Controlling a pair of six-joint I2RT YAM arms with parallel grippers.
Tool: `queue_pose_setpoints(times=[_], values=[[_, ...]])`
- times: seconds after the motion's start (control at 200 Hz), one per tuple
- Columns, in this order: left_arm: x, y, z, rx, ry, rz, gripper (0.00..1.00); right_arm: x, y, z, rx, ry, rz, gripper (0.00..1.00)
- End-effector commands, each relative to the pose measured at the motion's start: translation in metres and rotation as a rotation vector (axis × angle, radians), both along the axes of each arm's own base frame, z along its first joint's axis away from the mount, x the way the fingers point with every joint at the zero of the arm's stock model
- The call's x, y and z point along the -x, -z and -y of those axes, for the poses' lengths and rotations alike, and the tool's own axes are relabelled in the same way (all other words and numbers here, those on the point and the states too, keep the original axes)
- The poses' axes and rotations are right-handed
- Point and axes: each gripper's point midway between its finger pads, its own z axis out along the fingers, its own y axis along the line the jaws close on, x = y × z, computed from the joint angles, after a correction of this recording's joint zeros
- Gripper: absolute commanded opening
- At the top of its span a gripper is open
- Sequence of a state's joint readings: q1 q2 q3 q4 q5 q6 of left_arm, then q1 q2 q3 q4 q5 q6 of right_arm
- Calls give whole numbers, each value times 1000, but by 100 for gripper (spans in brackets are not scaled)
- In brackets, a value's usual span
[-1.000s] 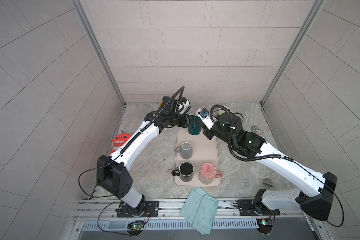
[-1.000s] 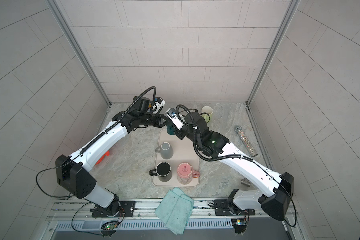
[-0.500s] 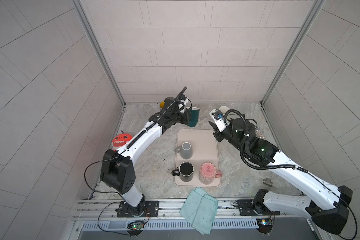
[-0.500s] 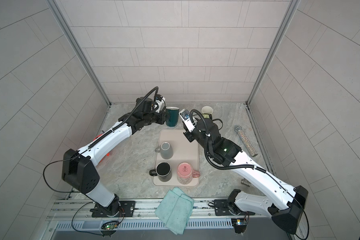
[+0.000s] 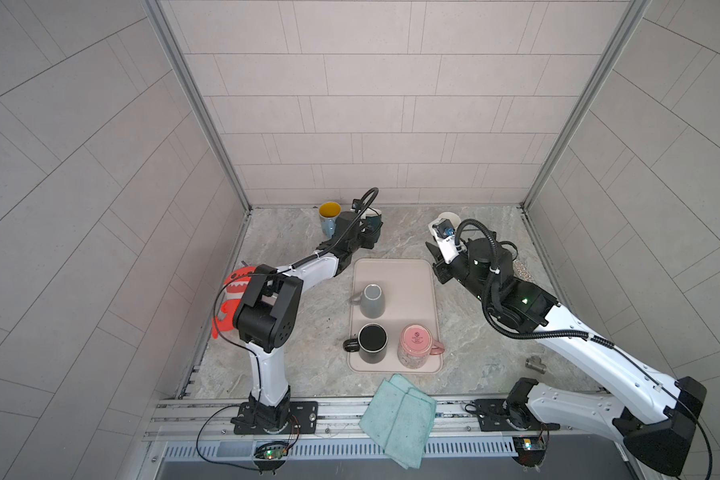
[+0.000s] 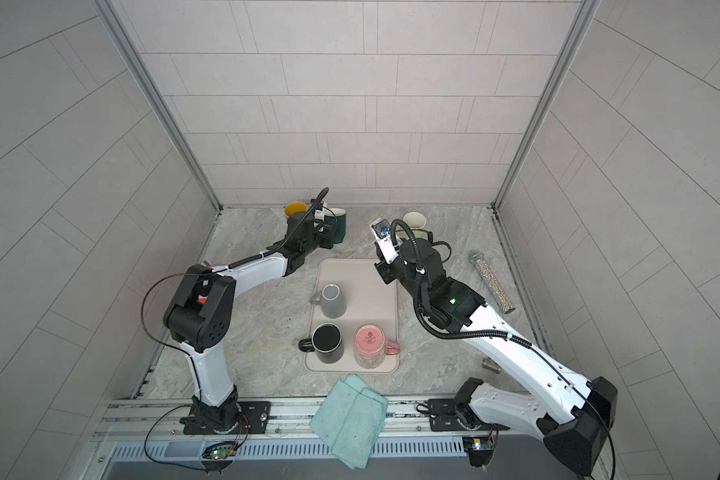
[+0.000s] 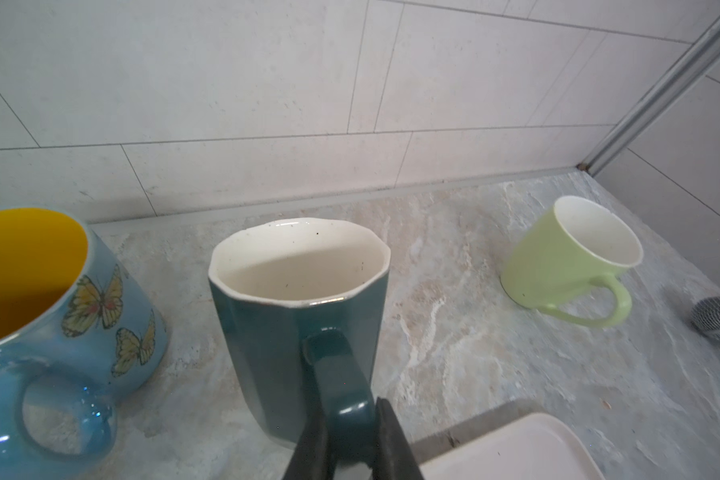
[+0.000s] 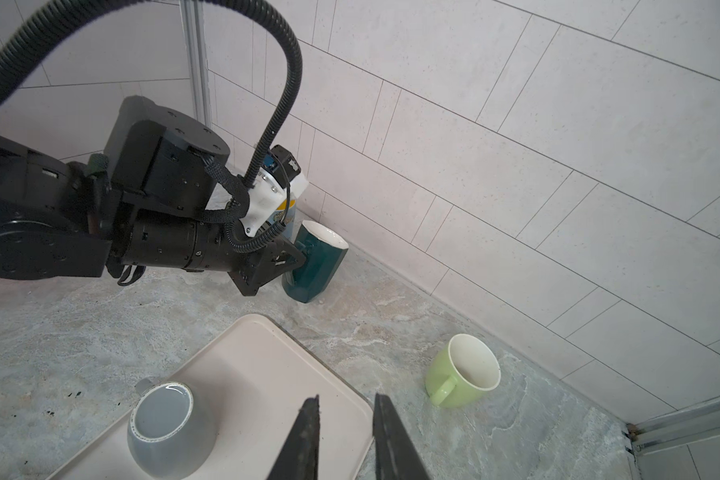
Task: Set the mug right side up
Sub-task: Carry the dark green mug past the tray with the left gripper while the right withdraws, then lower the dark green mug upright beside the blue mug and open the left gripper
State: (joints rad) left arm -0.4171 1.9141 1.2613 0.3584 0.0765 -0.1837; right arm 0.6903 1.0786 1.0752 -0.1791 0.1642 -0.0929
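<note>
The left gripper [image 7: 348, 411] is clamped on the handle of the teal mug [image 7: 300, 332], which stands mouth-up on the surface [image 7: 474, 332] beside the butterfly mug [image 7: 59, 311]. The right gripper [image 8: 346, 405] is empty, jaws apart, over the tray [image 8: 246, 353]. The pink mug [image 5: 416, 338] has a base stamp, possibly a brand, unreadable.

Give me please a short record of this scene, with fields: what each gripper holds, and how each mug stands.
left gripper: shut on the teal mug, at its handle
teal mug: mouth up, off the tray, beside the blue butterfly mug
right gripper: open, empty, by the edge of the tray
on tray: grey mug and pink mug bottom up; black mug, orientation unclear
green mug: mouth up, off the tray
</note>
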Motion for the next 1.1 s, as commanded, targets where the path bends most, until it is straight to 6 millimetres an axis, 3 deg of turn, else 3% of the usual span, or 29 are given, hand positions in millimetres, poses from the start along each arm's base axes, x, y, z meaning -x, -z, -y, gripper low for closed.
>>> queue_pose_setpoints(times=[0.0, 0.165, 0.685, 1.091], values=[[-20, -74, -1, 114, -34, 282, 0, -2, -8, 3, -49, 12, 14, 23], [-25, -51, -4, 124, -33, 295, 0, -8, -2, 3, -48, 17, -4, 23], [-28, -29, -9, 111, -52, 448, 0, -16, 7, 2, -60, 25, -32, 22], [-35, 0, -17, 0, -85, 431, 0, -21, 12, -3, -63, 21, -51, 21]])
